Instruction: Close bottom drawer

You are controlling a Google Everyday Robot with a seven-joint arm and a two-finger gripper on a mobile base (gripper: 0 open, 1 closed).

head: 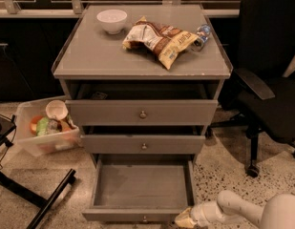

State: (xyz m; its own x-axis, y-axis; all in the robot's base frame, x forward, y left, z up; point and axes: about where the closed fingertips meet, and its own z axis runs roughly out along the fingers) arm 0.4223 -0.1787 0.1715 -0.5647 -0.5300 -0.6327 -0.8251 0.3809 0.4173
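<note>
Bottom drawer (141,187) pulled open — tool (184,219) at its front's right corner.

Three drawers (143,113) in one cabinet (89,56), bottom drawer (140,187) included. On top: one bowl (111,20), one snack bag (159,39), probably one bottle (202,34). One chair (271,80), one plastic bin (44,144), one gripper (184,219) at the bottom drawer's front right corner.

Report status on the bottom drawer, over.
Hand low at the front right corner of the bottom drawer. Drawer pulled out, not yet closed. Nothing seen blocking it.
</note>
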